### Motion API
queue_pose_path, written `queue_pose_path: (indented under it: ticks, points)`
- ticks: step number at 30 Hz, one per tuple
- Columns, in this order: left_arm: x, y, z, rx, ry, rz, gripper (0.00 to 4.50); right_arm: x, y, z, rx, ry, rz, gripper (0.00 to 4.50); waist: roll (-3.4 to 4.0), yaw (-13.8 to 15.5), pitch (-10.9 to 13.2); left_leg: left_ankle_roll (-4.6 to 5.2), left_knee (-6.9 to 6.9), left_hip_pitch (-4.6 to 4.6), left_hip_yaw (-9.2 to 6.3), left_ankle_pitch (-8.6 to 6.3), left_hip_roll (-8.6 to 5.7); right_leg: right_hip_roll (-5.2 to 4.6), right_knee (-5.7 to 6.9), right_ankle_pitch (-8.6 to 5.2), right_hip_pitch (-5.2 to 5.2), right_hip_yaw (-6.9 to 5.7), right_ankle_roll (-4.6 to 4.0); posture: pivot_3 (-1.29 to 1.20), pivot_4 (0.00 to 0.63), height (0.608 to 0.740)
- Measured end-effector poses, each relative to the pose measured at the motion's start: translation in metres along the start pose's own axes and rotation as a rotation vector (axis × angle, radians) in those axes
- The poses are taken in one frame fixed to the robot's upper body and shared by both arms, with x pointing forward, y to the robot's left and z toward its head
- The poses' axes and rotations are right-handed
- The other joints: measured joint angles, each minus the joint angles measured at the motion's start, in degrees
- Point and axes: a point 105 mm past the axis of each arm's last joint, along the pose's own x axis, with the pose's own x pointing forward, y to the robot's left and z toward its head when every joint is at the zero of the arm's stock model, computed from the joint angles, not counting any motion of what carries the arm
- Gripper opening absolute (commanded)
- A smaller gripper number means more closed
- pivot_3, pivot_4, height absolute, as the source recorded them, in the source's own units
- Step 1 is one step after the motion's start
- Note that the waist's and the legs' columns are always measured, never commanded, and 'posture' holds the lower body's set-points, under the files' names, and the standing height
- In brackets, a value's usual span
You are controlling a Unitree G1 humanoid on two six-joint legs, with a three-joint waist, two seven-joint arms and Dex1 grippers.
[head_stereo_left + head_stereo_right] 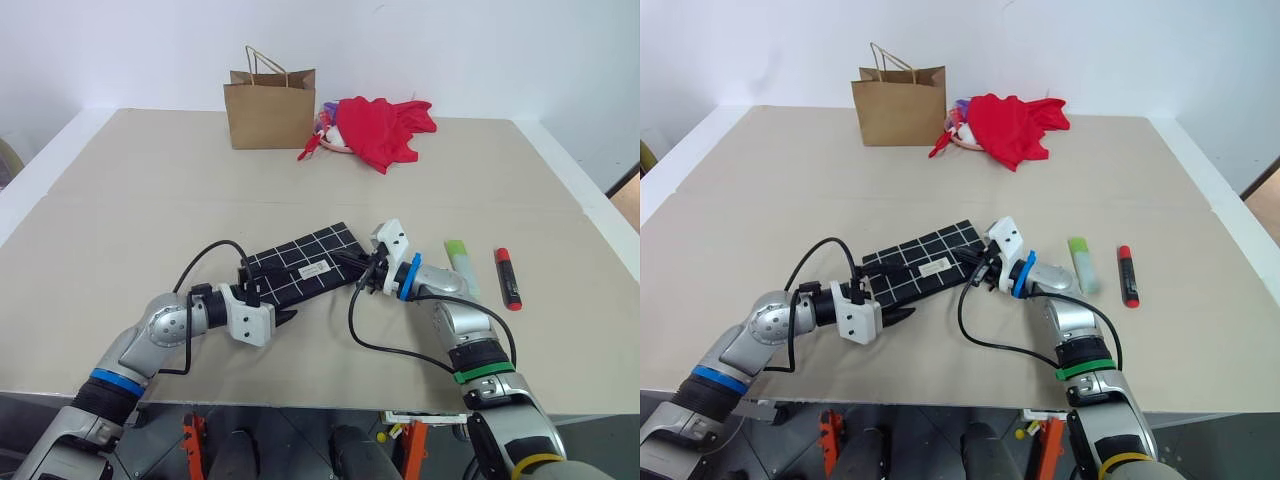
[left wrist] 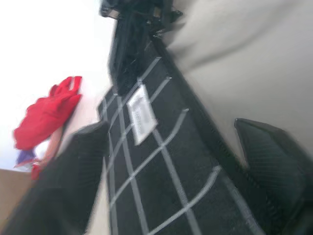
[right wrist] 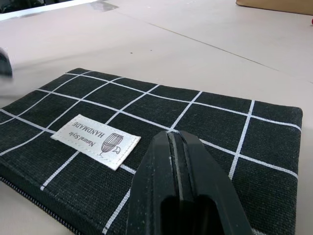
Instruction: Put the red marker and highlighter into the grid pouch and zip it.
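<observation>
The grid pouch (image 1: 300, 265), black with white lines and a small white label, lies flat and slanted on the table in front of me. My left gripper (image 1: 268, 296) is at its near left end. Its fingers (image 2: 274, 161) stand open on either side of the pouch's edge. My right gripper (image 3: 173, 134) is shut, with its tips pressed together low over the pouch's right end. Whether it pinches anything there is hidden. To the right of my right wrist lie the highlighter (image 1: 461, 265) and, further right, the red marker (image 1: 508, 277), both on the table and untouched.
A brown paper bag (image 1: 270, 105) stands at the back of the table. A red cloth (image 1: 380, 128) is bunched beside it on the right. The table's near edge (image 1: 320, 395) runs just under my forearms.
</observation>
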Motion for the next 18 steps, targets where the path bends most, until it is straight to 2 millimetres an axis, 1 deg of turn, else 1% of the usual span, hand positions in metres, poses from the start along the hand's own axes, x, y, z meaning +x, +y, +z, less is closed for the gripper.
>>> queue_pose_path:
  ticks: [1,2,3,4,5,6,7,8,11,18]
  points:
    - [0.001,-0.002,-0.001,-0.006,0.001,-0.010,2.33,0.000,0.000,0.000,-0.001,0.000,0.001,0.00,0.00,0.00,0.00,0.00,0.00,0.00,0.00,0.00,0.00,0.00,0.00,0.00,0.00,0.00,0.00,0.00,0.150,0.740]
    - [0.001,-0.003,-0.001,-0.008,0.001,-0.018,1.92,0.000,0.000,0.000,-0.001,-0.001,0.001,0.00,0.00,0.00,0.00,0.00,0.00,0.00,0.00,0.00,0.00,0.00,0.00,0.00,0.00,0.00,0.00,0.00,0.150,0.740]
    - [0.001,-0.003,-0.001,-0.008,0.000,-0.018,1.64,0.000,0.000,0.000,-0.002,0.000,0.001,0.00,0.00,0.00,0.00,0.01,0.00,0.00,0.00,0.01,0.00,0.00,0.00,0.00,0.00,0.00,0.00,0.00,0.150,0.740]
    - [0.002,0.001,-0.002,0.003,0.000,-0.020,1.20,0.000,0.000,0.001,-0.003,0.000,0.001,0.00,0.01,0.00,0.00,0.02,0.00,0.00,0.00,0.02,0.00,0.00,0.00,0.01,0.00,0.00,0.01,0.00,0.150,0.740]
    - [0.002,0.001,-0.002,0.005,0.000,-0.020,1.06,0.000,0.000,0.001,-0.003,0.000,0.001,0.00,0.03,0.00,-0.01,0.03,0.00,0.00,0.00,0.02,0.00,0.00,0.00,0.01,0.00,0.00,0.01,0.00,0.150,0.740]
    - [0.002,0.004,-0.001,0.013,-0.002,-0.019,0.63,0.000,0.000,0.001,-0.006,-0.002,0.003,0.00,0.06,0.00,-0.01,0.03,0.00,0.01,0.00,0.02,0.00,0.00,0.00,0.01,0.00,0.00,0.02,0.00,0.150,0.740]
    - [0.002,0.005,-0.001,0.017,-0.003,-0.019,0.29,0.000,0.000,0.002,-0.007,-0.002,0.003,0.00,0.13,0.00,-0.04,0.03,0.00,0.01,0.00,0.02,0.00,0.00,0.00,0.02,0.01,0.00,0.02,0.00,0.150,0.740]
    - [0.003,0.007,-0.002,0.018,-0.006,-0.015,0.06,-0.001,0.000,0.002,-0.008,-0.001,0.003,0.00,0.24,0.00,-0.11,0.03,0.00,0.02,0.00,0.03,0.00,0.00,0.00,0.01,0.02,0.00,0.02,0.00,0.150,0.740]
    - [0.003,0.009,-0.004,0.013,-0.005,-0.015,0.06,-0.001,0.000,0.003,-0.013,-0.002,0.004,0.00,0.44,0.00,-0.19,0.06,0.00,0.04,0.00,0.05,-0.01,0.00,0.00,0.02,0.03,0.00,0.02,0.00,0.150,0.740]
    - [0.002,0.012,-0.007,-0.014,-0.011,-0.017,0.06,-0.003,0.000,0.010,-0.042,-0.012,0.008,0.00,0.48,-0.02,-0.18,0.16,0.00,0.05,0.00,0.12,-0.01,0.01,0.00,0.12,0.02,0.00,0.03,0.00,0.150,0.740]
